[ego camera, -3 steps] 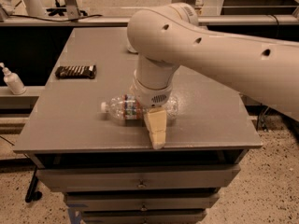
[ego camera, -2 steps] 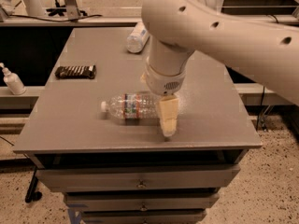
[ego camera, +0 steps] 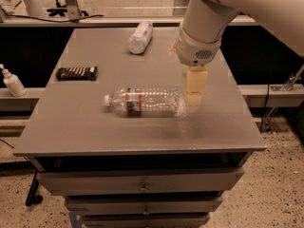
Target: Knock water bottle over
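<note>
While on its side, water bottle (ego camera: 145, 101) with gripper (ego camera: 194, 99) beside its base

One cam, prob. head-high, close, looks down on table (ego camera: 95, 127); jaws centre-right.

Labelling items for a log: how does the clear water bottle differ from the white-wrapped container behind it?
The water bottle is clear with a narrow label band; the white-wrapped container is covered in white. The bottle is longer, the container shorter. The bottle lies nearer the camera, its base beside the hand; the container lies farther back. Both lie on their sides.
</note>
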Robot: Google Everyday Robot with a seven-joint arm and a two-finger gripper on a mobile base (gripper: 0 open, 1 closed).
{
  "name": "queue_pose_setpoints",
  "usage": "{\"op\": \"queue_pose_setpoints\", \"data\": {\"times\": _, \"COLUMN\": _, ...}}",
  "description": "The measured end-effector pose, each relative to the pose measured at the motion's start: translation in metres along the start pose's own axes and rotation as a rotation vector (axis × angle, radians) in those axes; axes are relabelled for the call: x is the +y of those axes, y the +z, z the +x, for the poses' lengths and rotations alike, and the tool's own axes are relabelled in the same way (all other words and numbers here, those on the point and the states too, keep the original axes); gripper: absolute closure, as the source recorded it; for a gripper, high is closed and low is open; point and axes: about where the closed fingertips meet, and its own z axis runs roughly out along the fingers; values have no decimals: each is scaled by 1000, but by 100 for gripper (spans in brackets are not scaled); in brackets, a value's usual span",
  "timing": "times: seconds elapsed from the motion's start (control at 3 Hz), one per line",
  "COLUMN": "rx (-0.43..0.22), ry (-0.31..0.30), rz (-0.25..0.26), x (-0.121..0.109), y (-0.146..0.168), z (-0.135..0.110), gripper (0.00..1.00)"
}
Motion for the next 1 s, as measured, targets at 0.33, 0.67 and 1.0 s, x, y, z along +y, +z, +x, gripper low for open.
{"op": "queue_pose_setpoints", "data": {"times": 0.33, "rx": -16, "ry": 63, "rz": 1, "x": -1, "y": -14, "z": 21, "gripper": 0}}
{"op": "queue_pose_setpoints", "data": {"times": 0.67, "rx": -30, "ry": 114, "rz": 2, "x": 2, "y": -24, "z": 40, "gripper": 0}}
{"op": "queue_pose_setpoints", "data": {"times": 1.0, "rx": -83, "ry": 179, "rz": 24, "x": 7, "y": -40, "z": 66, "gripper": 0}}
